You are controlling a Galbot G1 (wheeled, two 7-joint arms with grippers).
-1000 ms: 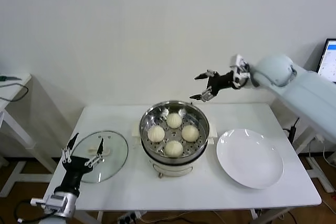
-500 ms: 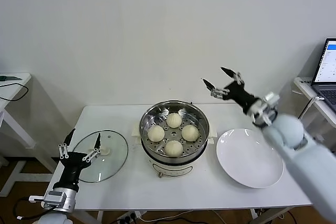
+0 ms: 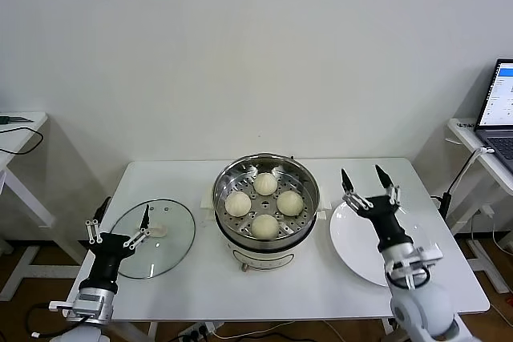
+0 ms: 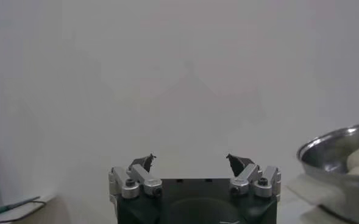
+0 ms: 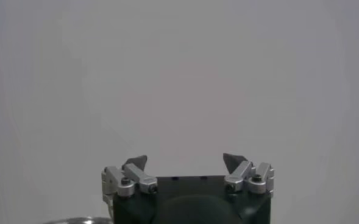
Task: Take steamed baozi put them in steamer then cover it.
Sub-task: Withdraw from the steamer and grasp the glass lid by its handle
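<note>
Laptop (image 3: 502, 102) cut by head view's right edge, side table (image 3: 20, 130) cut at left, steamer (image 4: 341, 167) only partly inside left wrist view, plate (image 3: 361, 246) partly behind right gripper (image 3: 367, 178)

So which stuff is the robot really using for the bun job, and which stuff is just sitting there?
For the job:
- four steamed baozi, already in the steamer
- glass lid, flat on the table, not yet on
- left gripper and right gripper, fingers open, holding nothing

Just lying about:
- white plate
- laptop on a side table
</note>
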